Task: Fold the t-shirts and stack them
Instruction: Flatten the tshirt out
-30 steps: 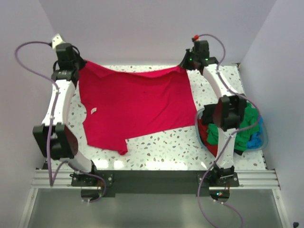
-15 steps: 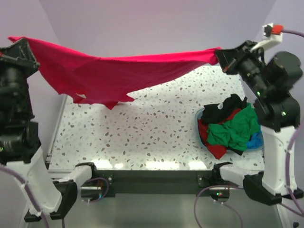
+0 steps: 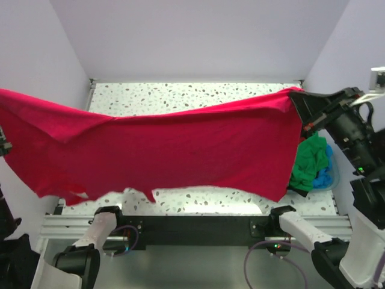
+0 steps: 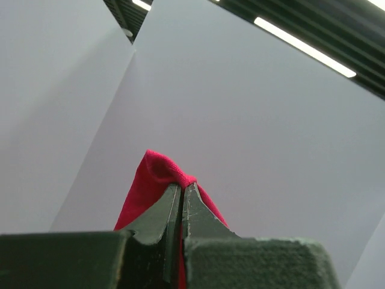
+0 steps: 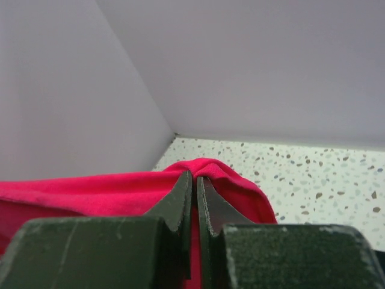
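Note:
A crimson-red t-shirt hangs stretched in the air between my two grippers, high above the table and close to the top camera. My right gripper is shut on its right corner; in the right wrist view the red cloth bunches around the shut gripper. My left gripper is off the left edge of the top view; in the left wrist view it is shut on a fold of the red cloth. Green, black and other shirts lie in the basket at the right.
A light blue round basket stands at the table's right side, mostly hidden by the shirt and right arm. The speckled white table shows behind and below the hanging shirt. Lilac walls close in on three sides.
Both arms have lifted the red shirt higher into the air and drawn it toward the near edge, so it now hangs spread in front of the camera.

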`<move>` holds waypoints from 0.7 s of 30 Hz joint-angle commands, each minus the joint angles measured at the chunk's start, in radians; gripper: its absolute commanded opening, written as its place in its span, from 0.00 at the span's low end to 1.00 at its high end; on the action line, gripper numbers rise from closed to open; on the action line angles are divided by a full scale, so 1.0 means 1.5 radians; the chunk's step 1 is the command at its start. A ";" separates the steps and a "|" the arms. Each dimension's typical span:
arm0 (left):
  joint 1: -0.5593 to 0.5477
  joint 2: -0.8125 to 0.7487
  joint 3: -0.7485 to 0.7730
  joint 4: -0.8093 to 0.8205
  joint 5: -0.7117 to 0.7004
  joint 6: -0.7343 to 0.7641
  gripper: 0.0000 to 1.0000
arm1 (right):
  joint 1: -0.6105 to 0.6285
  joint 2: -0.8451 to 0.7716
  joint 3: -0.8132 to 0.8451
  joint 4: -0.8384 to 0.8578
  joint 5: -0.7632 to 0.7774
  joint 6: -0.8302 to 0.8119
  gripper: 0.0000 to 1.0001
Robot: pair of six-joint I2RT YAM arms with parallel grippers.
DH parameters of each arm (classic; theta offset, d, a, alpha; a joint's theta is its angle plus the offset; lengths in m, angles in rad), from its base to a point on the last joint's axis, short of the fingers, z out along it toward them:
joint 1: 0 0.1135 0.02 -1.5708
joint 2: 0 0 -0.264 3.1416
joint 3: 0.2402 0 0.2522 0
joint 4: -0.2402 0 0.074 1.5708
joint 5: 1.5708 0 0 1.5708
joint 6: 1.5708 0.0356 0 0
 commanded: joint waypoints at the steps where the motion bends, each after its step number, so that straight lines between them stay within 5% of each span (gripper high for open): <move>1: 0.002 0.061 -0.090 0.025 -0.011 0.033 0.00 | -0.001 0.059 -0.074 0.029 -0.021 0.011 0.00; 10: 0.002 0.144 -0.460 0.294 0.052 0.072 0.00 | -0.001 0.185 -0.277 0.228 -0.018 0.023 0.00; 14: 0.002 0.244 -0.586 0.437 0.063 0.068 0.00 | -0.001 0.360 -0.319 0.334 -0.019 0.016 0.00; 21: 0.001 0.533 -0.578 0.543 0.114 0.066 0.00 | -0.001 0.737 -0.095 0.356 -0.028 -0.007 0.00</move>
